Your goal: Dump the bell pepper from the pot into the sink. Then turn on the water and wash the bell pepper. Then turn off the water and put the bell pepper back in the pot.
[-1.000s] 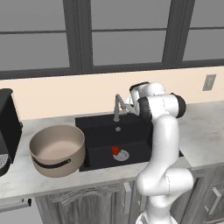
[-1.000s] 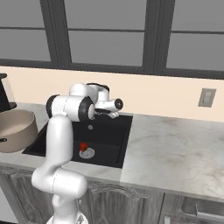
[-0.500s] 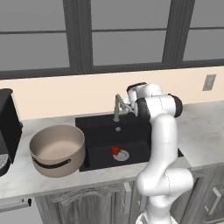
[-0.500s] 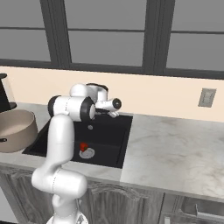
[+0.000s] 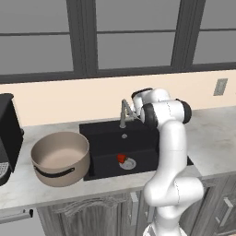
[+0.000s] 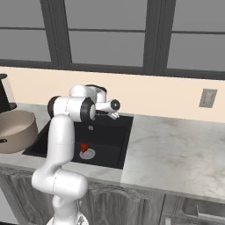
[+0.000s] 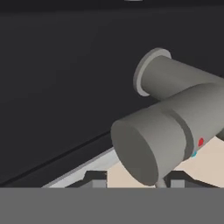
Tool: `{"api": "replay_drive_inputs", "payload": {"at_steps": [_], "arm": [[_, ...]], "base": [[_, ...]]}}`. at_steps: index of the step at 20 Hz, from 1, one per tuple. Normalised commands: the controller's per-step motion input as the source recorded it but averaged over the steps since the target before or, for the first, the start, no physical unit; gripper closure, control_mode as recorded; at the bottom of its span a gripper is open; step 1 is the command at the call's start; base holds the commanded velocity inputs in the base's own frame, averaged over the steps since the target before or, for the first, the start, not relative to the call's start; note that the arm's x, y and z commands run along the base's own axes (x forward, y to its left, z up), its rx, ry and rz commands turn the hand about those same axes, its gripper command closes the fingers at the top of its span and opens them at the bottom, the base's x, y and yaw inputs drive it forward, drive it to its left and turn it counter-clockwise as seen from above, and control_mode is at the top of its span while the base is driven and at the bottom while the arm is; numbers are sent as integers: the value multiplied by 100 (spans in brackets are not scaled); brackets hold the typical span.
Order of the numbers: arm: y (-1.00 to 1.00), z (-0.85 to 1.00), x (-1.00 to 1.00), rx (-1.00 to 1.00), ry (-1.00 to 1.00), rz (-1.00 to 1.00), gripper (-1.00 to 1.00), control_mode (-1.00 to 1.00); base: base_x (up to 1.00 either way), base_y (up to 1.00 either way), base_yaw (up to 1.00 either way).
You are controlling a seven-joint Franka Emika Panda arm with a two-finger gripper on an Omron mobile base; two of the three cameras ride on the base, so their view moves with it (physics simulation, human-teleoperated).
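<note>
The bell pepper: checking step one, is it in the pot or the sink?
In the sink: bell pepper lies beside the drain; pot is empty.

The arm [image 5: 171, 152] is looking like a chunky stack of glossy white rounded tube segments, with dark grey-black caps and rings showing at the joints. No cables or screws are showing, just smooth shells. It's widening into a fat white base section down low, and the wrist end is wearing a black round cap.

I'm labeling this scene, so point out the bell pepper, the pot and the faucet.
bell pepper [image 5: 121, 158], left base view, its red body.
pot [image 5: 64, 171], left base view, its outer wall.
faucet [image 5: 124, 114], left base view, its upright stem.
</note>
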Motion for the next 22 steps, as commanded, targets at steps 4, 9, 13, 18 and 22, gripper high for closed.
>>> {"api": "replay_drive_inputs", "payload": {"at_steps": [4,9,13,18,22], "arm": [[-46,0,8,0,13,-7,100,-100],[-57,0,8,3,16,-10,100,-100],[-68,0,12,12,22,-13,100,-100],[-76,0,4,16,26,-15,100,-100],[-82,0,0,19,28,-15,100,-100]], "base": [[0,0,0],[0,0,0],[0,0,0],[0,0,0],[0,0,0]]}}
